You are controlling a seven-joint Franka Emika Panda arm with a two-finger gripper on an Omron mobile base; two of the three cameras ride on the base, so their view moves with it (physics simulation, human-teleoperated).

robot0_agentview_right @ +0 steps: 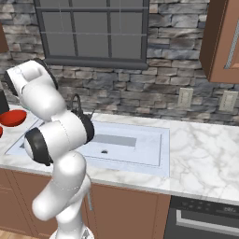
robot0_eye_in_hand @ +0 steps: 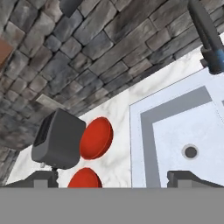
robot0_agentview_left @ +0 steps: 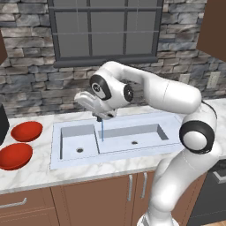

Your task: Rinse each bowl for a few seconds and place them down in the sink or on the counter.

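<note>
In the left base view, two red bowls are seen on the white marble bench (robot0_agentview_left: pixel 39 165) to the left of the sink (robot0_agentview_left: pixel 114 139): the farther bowl (robot0_agentview_left: pixel 26 131) lies near the sink's left rim, and the nearer bowl (robot0_agentview_left: pixel 14 156) lies just in front of it, toward the bench edge. Both are set upright and apart from the sink. The pincer (robot0_agentview_left: pixel 99 115) is held above the divider between the small square basin and the wider basin, and a thin stream of water (robot0_agentview_left: pixel 102 130) is seen falling beside it into the sink. How the jaws stand cannot be read here.

In the right base view, the sink (robot0_agentview_right: pixel 140 149) is partly covered by the white arm. One red bowl (robot0_agentview_right: pixel 11 118) is seen at the far left on the bench (robot0_agentview_right: pixel 205 149), beside the sink's left end, and the thin dark faucet (robot0_agentview_right: pixel 77 105) is seen rising behind the arm.

In the hand view, the two finger tips (robot0_eye_in_hand: pixel 43 179) are set far apart at the bottom corners, so the pincer (robot0_eye_in_hand: pixel 116 178) is spread wide and nothing is held. The bowls are seen between them, the farther one (robot0_eye_in_hand: pixel 96 138) and the nearer one (robot0_eye_in_hand: pixel 84 178), on the bench just beside the sink's rim (robot0_eye_in_hand: pixel 136 144). A dark grey toaster (robot0_eye_in_hand: pixel 57 139) is seen next to the bowls, on the side away from the sink. The small basin's drain (robot0_eye_in_hand: pixel 190 152) and the faucet (robot0_eye_in_hand: pixel 208 35) are also shown.
</note>
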